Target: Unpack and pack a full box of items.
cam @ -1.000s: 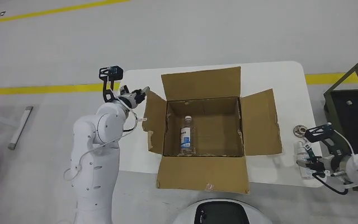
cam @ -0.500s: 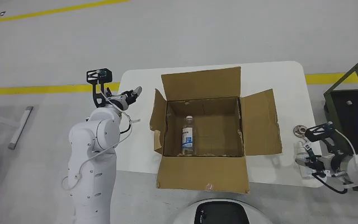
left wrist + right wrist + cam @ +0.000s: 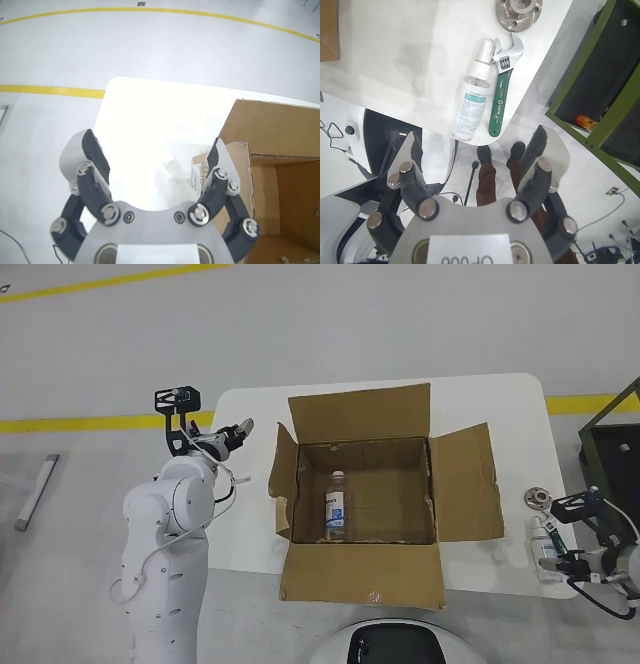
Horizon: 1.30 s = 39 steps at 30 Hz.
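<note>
Top view: a white table [image 3: 490, 399] carries an open cardboard box [image 3: 455, 496] at its middle, with one arm at each side.
Box: all four flaps are folded out. The far and right flaps lie spread, the near flap hangs toward the robot, and the left flap stands tilted up.
Clear bottle [image 3: 335, 507]: lies on its side on the box floor, left of centre, with its cap toward the far wall.
Left gripper [image 3: 151, 140]: fingers spread wide and holding nothing. It hangs over the left part of the table, just beside the box's left flap, not touching it.
Right gripper [image 3: 476, 133]: fingers spread wide and empty. It sits off the table's near right corner, over the floor, close to the items lying there.
Spray bottle [image 3: 472, 100]: lies flat by the near right corner, base at the table's edge, nozzle pointing away from the gripper.
Wrench [image 3: 503, 85]: green-handled and adjustable. It lies just beside the spray bottle and parallel to it, with its head next to the nozzle.
Metal flange [image 3: 517, 11]: a round ring lying flat on the table just past the wrench's head.
Green rack [image 3: 592, 82]: stands on the floor to the right of the table.
</note>
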### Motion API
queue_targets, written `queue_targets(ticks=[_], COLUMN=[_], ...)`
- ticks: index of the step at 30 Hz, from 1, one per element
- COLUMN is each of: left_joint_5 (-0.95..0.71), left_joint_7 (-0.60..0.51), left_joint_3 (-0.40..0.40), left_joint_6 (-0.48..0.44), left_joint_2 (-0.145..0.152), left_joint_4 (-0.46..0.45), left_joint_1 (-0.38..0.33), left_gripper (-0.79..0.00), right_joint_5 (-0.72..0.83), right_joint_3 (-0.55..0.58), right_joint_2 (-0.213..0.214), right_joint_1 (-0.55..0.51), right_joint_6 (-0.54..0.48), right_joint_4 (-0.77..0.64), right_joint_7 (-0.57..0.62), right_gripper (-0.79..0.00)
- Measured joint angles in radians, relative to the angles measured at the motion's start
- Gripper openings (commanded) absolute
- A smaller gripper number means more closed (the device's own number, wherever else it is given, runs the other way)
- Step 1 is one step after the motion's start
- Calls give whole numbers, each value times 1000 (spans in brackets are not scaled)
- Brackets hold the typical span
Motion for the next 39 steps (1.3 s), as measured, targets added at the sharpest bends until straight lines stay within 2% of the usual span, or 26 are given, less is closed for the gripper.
queue_targets(ticks=[10, 12, 13, 14, 15, 18, 20, 22, 23, 24, 25, 27, 29, 30, 39], left_joint_5=[0, 0, 0, 0, 0, 0, 0, 0, 0, 0, 0, 0, 0, 0, 0], left_joint_7=[0, 0, 0, 0, 0, 0, 0, 0, 0, 0, 0, 0, 0, 0, 0], left_joint_3=[0, 0, 0, 0, 0, 0, 0, 0, 0, 0, 0, 0, 0, 0, 0], left_joint_6=[0, 0, 0, 0, 0, 0, 0, 0, 0, 0, 0, 0, 0, 0, 0], left_joint_2=[0, 0, 0, 0, 0, 0, 0, 0, 0, 0, 0, 0, 0, 0, 0], left_joint_4=[0, 0, 0, 0, 0, 0, 0, 0, 0, 0, 0, 0, 0, 0, 0], left_joint_1=[0, 0, 0, 0, 0, 0, 0, 0, 0, 0, 0, 0, 0, 0, 0], left_gripper=[0, 0, 0, 0, 0, 0, 0, 0, 0, 0, 0, 0, 0, 0, 0], right_joint_5=[-13, -25, -33, -40, -49, -73, -83, -94, -99, -104, -108, -116, -119, -120, -131], right_joint_3=[-63, -85, -94, -102, -113, -140, -155, -169, -175, -182, -187, -196, -202, -205, -219], right_joint_2=[-1, -1, 0, 0, 0, 2, 2, 3, 3, 4, 4, 5, 5, 6, 8], right_joint_1=[-33, -29, -26, -23, -18, -1, 10, 25, 31, 40, 46, 58, 66, 70, 83], right_joint_6=[35, 39, 41, 45, 51, 62, 64, 69, 70, 71, 72, 74, 77, 79, 95], right_joint_4=[28, 31, 34, 37, 43, 59, 71, 88, 94, 103, 108, 120, 128, 132, 136], right_joint_7=[-64, -69, -72, -74, -76, -76, -77, -79, -80, -80, -80, -78, -76, -75, -70], right_gripper=[0, -154, -339, -400, -406, -394, -332, -311, -262, -160, -92, -95, -52, -6, 0])
